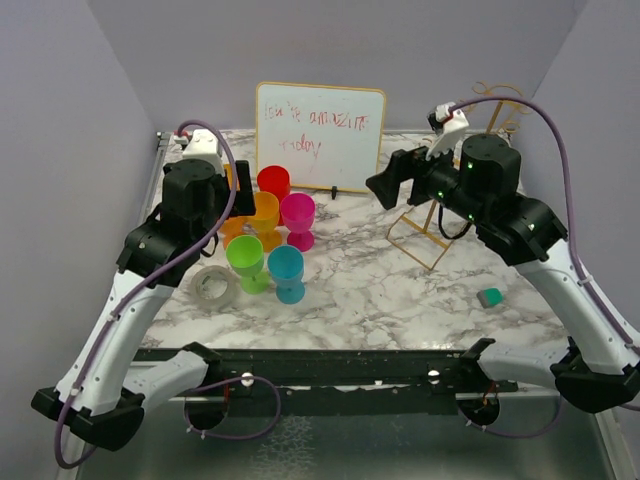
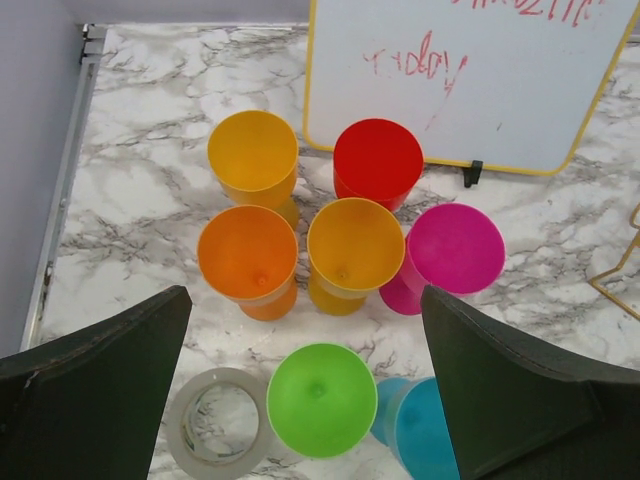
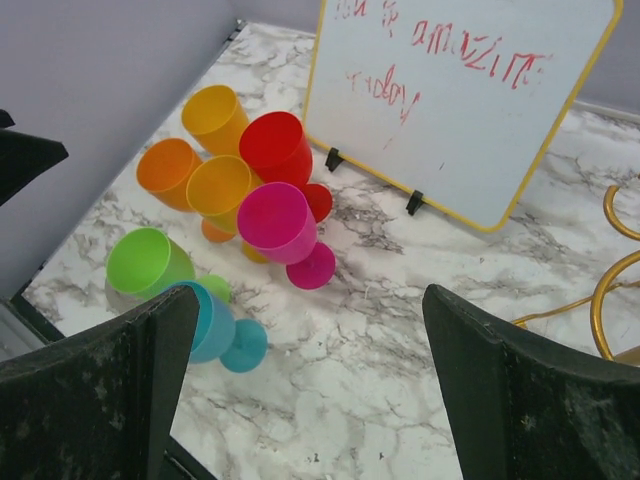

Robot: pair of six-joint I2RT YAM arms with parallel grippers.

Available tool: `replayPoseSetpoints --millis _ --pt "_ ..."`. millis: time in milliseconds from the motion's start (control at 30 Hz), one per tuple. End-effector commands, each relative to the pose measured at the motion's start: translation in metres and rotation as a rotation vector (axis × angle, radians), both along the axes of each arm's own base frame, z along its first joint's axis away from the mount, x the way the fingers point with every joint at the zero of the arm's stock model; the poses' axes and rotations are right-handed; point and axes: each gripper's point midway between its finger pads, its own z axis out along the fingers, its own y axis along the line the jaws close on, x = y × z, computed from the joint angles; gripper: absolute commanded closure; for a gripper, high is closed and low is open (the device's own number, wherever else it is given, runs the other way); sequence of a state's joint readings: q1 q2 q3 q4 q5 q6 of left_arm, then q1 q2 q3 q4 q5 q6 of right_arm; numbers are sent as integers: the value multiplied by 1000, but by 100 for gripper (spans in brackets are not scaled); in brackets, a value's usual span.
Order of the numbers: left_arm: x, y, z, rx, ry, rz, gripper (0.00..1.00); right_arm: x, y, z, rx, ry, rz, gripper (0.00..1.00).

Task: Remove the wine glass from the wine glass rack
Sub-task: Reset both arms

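Bolted along the bottom edge of the top view, both arms reach up over the marble table [image 1: 380,290], past a tape roll [image 1: 215,287] at lower left and a small green block [image 1: 489,297] at lower right. Left of centre, seven coloured wine glasses [image 1: 262,212] stand upright in a tight cluster, feet on the marble, likely grouped to leave the rest of the surface free. Over them hangs the left gripper [image 2: 305,295], jaws wide apart with nothing between. At centre right the right gripper [image 3: 310,295] faces the cluster, its jaws likewise spread and empty. Behind it, at upper right, stands the wine glass rack [image 3: 598,305]; no glass shows on its visible gold rails, though the arm hides part, so the removal looks done. Farthest back, a whiteboard [image 1: 320,135] leans propped on clip feet.
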State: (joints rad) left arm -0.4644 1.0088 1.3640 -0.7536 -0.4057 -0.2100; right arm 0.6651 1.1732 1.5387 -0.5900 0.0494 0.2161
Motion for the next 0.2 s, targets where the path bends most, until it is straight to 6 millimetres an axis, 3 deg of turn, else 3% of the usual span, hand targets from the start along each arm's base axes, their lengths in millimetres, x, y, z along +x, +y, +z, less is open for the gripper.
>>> replayPoseSetpoints --millis 0,167 --pt "-9 -9 4 -57 7 -58 1 -11 -11 -16 -34 90 -28 0" --pt "-12 -15 -3 -89 28 -74 1 -7 -20 -17 18 118 -120 0"
